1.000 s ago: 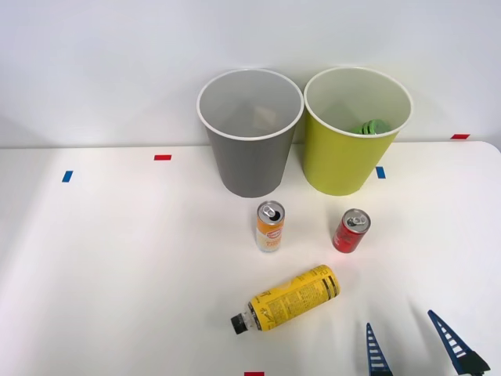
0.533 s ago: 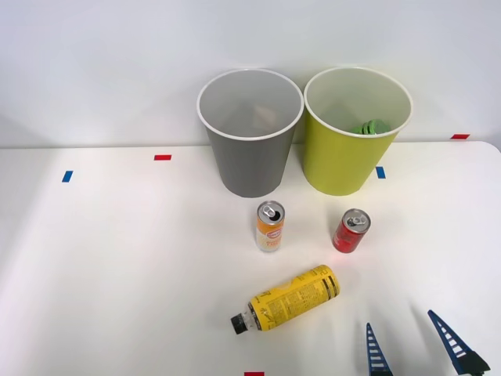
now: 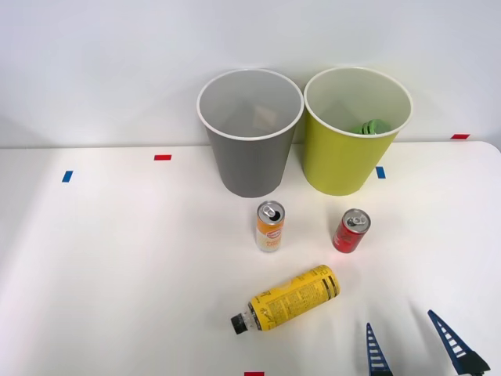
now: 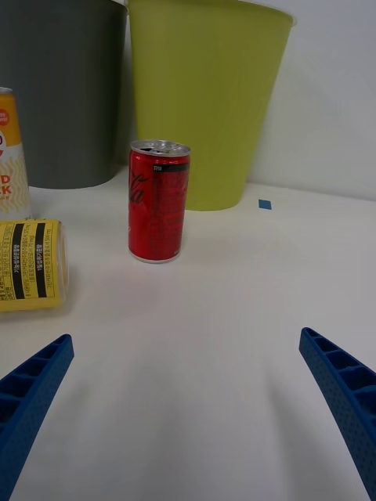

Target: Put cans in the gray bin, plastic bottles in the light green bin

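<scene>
Two cans stand upright on the white table: a short red can (image 3: 351, 230) (image 4: 159, 202) and a slimmer orange-and-white can (image 3: 270, 226) (image 4: 11, 156). A yellow plastic bottle (image 3: 288, 298) (image 4: 28, 263) lies on its side in front of them, black cap toward the near left. Behind them stand the gray bin (image 3: 250, 131) (image 4: 59, 86) and, to its right, the light green bin (image 3: 355, 129) (image 4: 205, 98), which holds something green. My right gripper (image 3: 413, 348) (image 4: 188, 407) is open and empty at the near right, short of the red can.
Small red and blue tape marks (image 3: 162, 157) dot the table (image 3: 117, 266). A white wall rises just behind the bins. The table's right edge curves away near the far right corner.
</scene>
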Robot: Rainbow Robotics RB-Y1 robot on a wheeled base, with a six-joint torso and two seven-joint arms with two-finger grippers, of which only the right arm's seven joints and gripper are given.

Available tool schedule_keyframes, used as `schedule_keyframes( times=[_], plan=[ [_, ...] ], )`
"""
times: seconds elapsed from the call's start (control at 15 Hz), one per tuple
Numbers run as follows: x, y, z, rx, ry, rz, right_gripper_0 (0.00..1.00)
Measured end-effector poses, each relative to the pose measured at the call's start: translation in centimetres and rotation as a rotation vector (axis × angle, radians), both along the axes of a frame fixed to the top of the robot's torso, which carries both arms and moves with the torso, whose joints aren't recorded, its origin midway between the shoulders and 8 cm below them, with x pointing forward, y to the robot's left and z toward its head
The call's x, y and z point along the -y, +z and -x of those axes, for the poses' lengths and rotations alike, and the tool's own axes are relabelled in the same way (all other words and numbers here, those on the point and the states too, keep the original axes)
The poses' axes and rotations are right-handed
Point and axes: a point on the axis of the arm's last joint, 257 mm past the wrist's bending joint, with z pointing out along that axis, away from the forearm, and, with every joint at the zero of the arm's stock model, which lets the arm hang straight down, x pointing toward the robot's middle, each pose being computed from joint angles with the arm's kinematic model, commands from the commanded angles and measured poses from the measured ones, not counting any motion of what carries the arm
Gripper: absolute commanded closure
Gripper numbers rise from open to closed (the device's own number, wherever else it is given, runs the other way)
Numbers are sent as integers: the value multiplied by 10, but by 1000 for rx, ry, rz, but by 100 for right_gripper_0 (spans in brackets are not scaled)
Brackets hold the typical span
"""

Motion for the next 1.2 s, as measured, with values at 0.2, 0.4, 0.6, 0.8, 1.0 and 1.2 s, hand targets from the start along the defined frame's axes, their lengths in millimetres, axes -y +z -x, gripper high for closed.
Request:
schedule_keyframes(
  times=[0.2, 0.4, 0.6, 0.8, 1.0, 1.2],
  plan=[
    [0, 0, 0, 0, 0, 0, 0],
    [0, 0, 0, 0, 0, 0, 0],
    [0, 0, 0, 0, 0, 0, 0],
    [0, -14, 5, -36, -9, -5, 0],
    [-3, -16, 7, -41, -15, -36, 0],
    [10, -8, 0, -27, -66, -113, 0]
  ],
)
